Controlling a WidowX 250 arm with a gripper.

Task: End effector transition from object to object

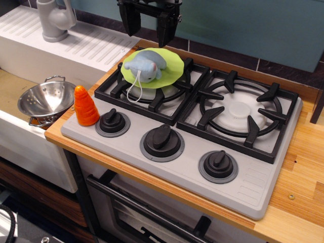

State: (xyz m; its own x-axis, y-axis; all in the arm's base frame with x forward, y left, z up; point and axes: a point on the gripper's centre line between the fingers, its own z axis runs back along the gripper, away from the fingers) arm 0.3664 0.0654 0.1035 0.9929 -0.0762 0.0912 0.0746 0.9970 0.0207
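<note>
My black two-fingered gripper (148, 34) hangs at the top of the view, above the back of the left burner. Its jaws are spread apart with nothing between them. Just below it a blue-grey plush toy (145, 66) with a white string lies on a lime green plate (154, 66) that rests on the left burner grate. An orange toy carrot (85, 106) stands upright on the front left corner of the grey stove top (253, 190), well left and in front of the gripper.
A steel colander (46, 100) sits in the sink at the left. A grey faucet (54, 19) stands at the back left. The right burner grate (238, 112) is bare. Three black knobs (162, 142) line the stove front. A wooden counter (304, 192) lies to the right.
</note>
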